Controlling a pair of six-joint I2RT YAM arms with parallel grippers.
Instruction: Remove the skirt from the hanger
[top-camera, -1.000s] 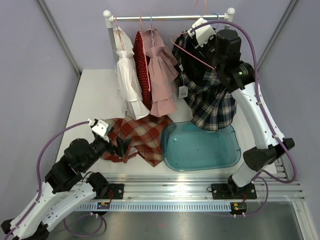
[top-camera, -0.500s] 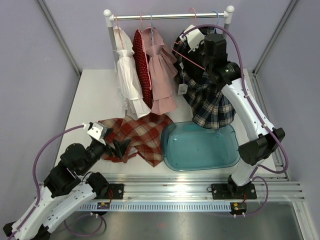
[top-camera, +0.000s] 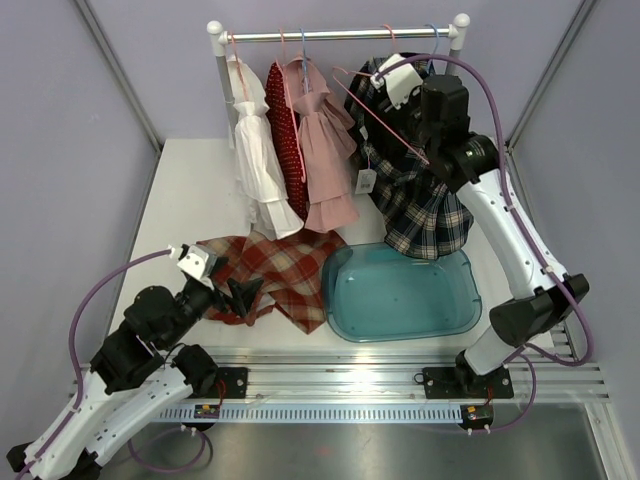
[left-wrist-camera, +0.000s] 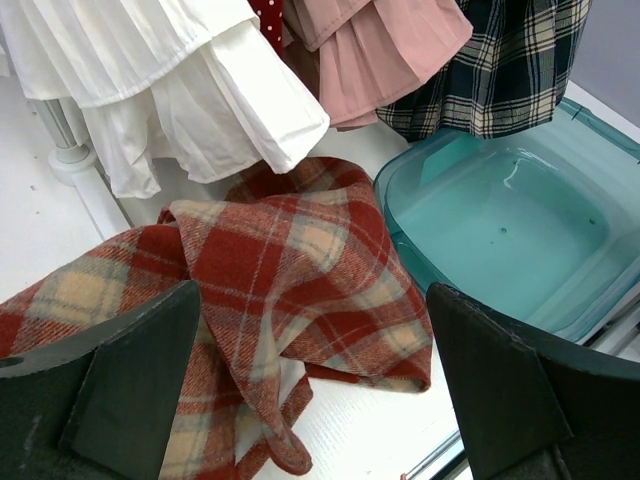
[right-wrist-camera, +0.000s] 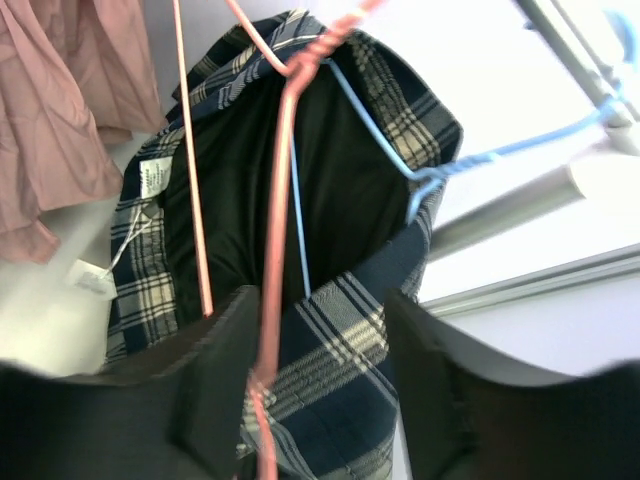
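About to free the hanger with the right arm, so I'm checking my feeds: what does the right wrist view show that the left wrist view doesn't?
Only right wrist: the pink hanger with its wire running between the open fingers of the right gripper, a blue hanger, and the waistband of the dark plaid skirt with its white label.
Only left wrist: the red plaid cloth lying on the table, the teal tub, the white dress, and the open left gripper.
Both: the dark plaid skirt and the pink dress.

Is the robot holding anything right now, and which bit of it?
Nothing is gripped. The left pincer is open above the red plaid skirt. The right pincer is open too, with the pink hanger wire passing between its fingers, not pinched.
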